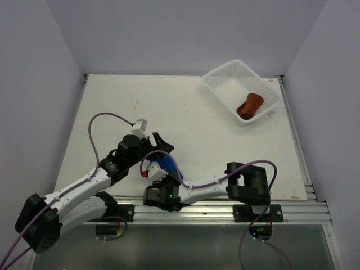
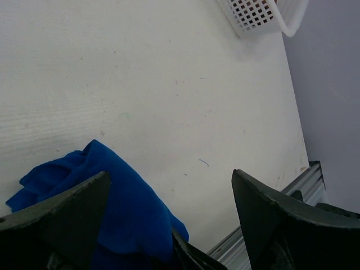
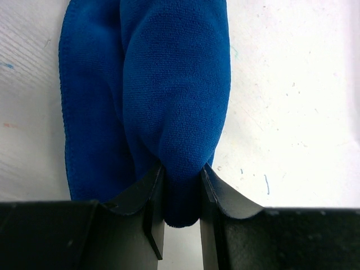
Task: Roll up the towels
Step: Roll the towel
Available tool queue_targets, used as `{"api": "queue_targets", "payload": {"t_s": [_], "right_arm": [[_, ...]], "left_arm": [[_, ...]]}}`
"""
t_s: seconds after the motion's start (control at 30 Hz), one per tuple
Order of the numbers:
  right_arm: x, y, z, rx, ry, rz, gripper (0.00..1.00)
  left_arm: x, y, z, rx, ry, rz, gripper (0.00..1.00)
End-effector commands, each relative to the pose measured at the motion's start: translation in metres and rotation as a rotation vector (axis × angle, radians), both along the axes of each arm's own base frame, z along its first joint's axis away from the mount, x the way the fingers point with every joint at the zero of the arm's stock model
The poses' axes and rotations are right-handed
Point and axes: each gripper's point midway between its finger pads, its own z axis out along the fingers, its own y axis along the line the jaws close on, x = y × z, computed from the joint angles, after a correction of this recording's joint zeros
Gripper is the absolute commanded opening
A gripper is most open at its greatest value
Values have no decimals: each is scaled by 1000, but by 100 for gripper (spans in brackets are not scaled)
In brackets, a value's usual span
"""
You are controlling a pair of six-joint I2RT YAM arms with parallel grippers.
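The bright blue towel (image 1: 163,163) lies bunched lengthwise near the table's front edge, between my two grippers. My right gripper (image 1: 160,175) is shut on the near end of it; in the right wrist view a thick fold of the blue towel (image 3: 169,84) is pinched between the jaws of the right gripper (image 3: 183,169). My left gripper (image 1: 163,144) hovers open just behind the towel. In the left wrist view the left gripper (image 2: 170,174) spreads wide, with the blue towel (image 2: 107,208) under its left finger. The rust-brown towel (image 1: 250,105) lies rolled in the basket.
The white mesh basket (image 1: 225,84) stands at the back right corner of the table; its corner shows as the basket (image 2: 264,14) in the left wrist view. An aluminium rail (image 1: 225,208) runs along the front edge, close in front of the right gripper.
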Motion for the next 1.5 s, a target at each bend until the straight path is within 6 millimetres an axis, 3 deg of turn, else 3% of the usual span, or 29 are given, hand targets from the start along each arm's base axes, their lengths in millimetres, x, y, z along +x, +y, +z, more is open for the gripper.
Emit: {"api": "queue_targets", "payload": {"t_s": [0.0,0.37,0.47,0.63,0.87,0.97,1.13,1.17,1.47], "right_arm": [[2,-13,-2,-130,-43,-20,0],[-3,-9,-2,-269,-92,-19,0],[-5,-6,-4,-282,-94,-13,0],[-7,-6,-1,-258,-87,-17,2],[-11,-4,4,-182,-51,-14,16],[-14,1,7,-121,-19,-12,28],[-16,2,23,17,42,-24,46],[-16,3,37,70,49,-18,48],[-37,7,63,371,199,112,63]], "left_arm": [[-9,-19,7,-129,2,-82,92],[-25,-27,-10,-195,47,-136,85],[-28,-26,-21,-180,66,-138,85],[-36,-18,-57,-127,129,-121,85],[-52,-3,-101,-62,216,-100,84],[-57,2,-112,-42,240,-96,84],[-64,11,-119,-25,246,-78,84],[-65,12,-121,-23,248,-76,84],[-76,19,-135,-4,280,-78,84]]}}
